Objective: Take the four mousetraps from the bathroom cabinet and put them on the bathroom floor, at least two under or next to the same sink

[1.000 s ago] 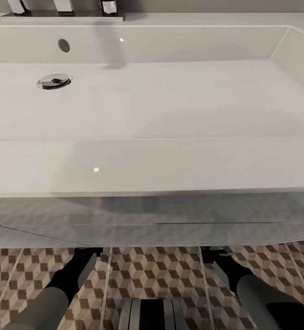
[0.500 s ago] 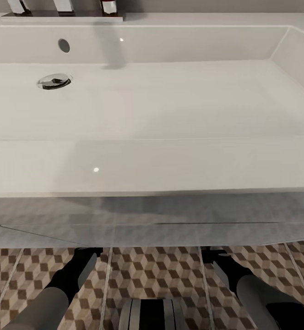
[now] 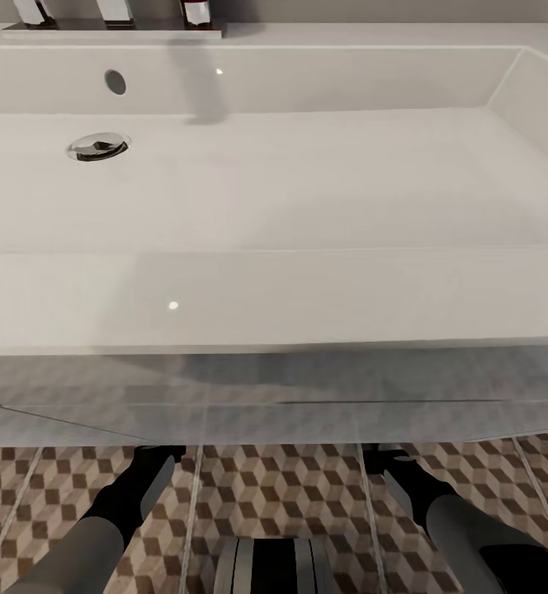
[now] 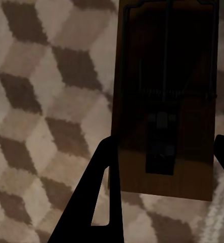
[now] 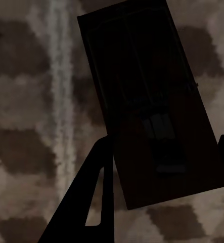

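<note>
A brown wooden mousetrap (image 4: 165,101) with dark metal parts sits between the two dark fingers of my left gripper (image 4: 165,172), its edges touching both, above the cube-patterned bathroom floor (image 4: 36,101). A second mousetrap (image 5: 152,101), tilted, is held the same way in my right gripper (image 5: 165,162). In the head view both arms reach low toward the foot of the white vanity. The left gripper (image 3: 154,462) and right gripper (image 3: 385,462) have their tips hidden under its edge. The wide white bathroom sink (image 3: 307,289) stands directly above them. The cabinet is out of view.
The basin has a chrome drain (image 3: 98,147) and chrome tap bases (image 3: 113,10) at its back. The grey vanity front (image 3: 274,388) rises close ahead of both grippers. Patterned floor (image 3: 282,487) lies between the arms, with my dark base (image 3: 270,565) at the near edge.
</note>
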Robot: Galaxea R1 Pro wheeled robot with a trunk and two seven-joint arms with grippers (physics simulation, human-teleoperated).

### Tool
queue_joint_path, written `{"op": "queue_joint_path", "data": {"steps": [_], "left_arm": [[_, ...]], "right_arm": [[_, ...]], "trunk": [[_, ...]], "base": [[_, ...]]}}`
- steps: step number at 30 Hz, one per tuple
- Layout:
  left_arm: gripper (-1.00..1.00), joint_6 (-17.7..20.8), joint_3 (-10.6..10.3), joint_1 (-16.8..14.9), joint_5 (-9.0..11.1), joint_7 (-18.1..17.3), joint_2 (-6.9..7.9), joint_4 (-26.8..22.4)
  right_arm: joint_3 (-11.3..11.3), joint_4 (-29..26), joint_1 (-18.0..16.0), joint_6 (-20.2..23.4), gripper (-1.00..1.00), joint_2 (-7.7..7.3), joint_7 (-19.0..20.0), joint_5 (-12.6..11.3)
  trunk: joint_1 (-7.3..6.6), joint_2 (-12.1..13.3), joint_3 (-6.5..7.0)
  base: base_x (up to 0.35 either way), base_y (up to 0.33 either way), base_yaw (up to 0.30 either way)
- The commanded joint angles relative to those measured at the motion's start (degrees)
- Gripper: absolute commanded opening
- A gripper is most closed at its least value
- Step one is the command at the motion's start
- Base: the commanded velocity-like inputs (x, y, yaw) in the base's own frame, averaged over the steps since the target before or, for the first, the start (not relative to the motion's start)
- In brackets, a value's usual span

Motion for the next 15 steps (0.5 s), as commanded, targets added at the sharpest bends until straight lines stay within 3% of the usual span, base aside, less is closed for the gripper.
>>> {"op": "queue_joint_path", "data": {"steps": [1, 15], "left_arm": [[-1.00, 0.2, -0.5, 0.0, 0.6, 0.6, 0.09, -0.1], [-1.00, 0.2, -0.5, 0.0, 0.6, 0.6, 0.07, -0.1]], "right_arm": [[0.3, -0.1, 0.0, 0.4, 1.00, -0.02, -0.2, -0.1], [0.3, -0.1, 0.0, 0.4, 1.00, -0.02, -0.2, -0.1]], "trunk": [[-0.01, 0.0, -0.03], [-0.01, 0.0, -0.03]], "base": [[0.000, 0.000, 0.000], [0.000, 0.000, 0.000]]}}
